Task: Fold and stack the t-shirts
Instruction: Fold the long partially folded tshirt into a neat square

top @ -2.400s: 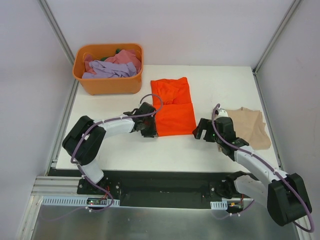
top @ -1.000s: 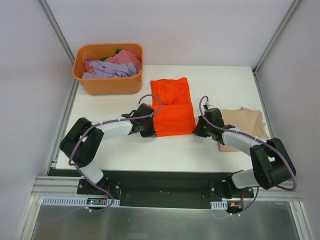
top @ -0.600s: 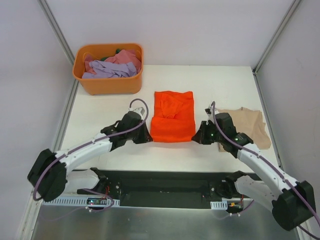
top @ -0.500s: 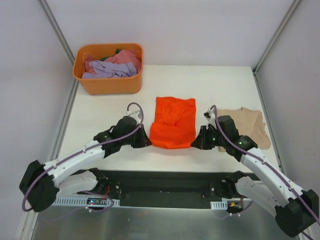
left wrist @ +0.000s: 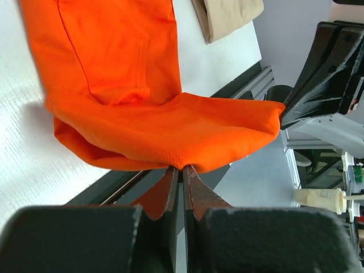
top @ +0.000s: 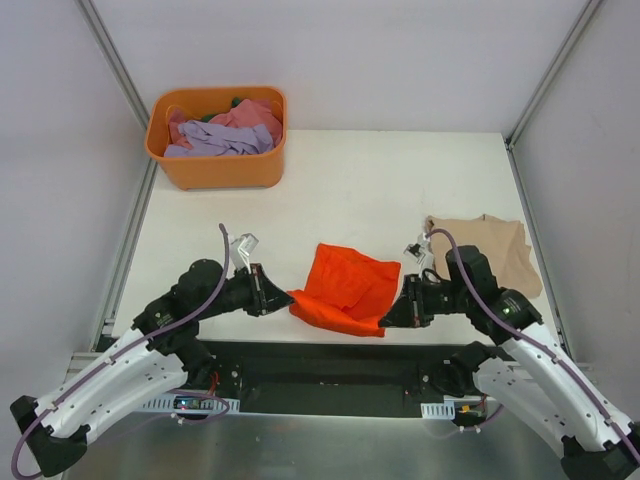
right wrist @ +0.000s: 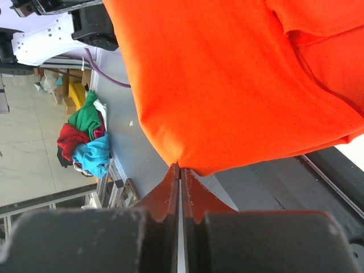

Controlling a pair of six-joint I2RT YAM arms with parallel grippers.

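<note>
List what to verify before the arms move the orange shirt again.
1. Left claw shut on a near corner of the bright orange cloth t-shirt: ok.
2. Right claw shut on the other near corner: ok.
3. Near edge raised and spanning between the two claws: ok.
4. Far part of the shirt resting on the white table: ok.
5. Folded tan cloth t-shirt lying apart from the orange one: ok.
6. Lower layers of the orange shirt free of bunching: cannot tell, they are hidden under the top layer.
</note>
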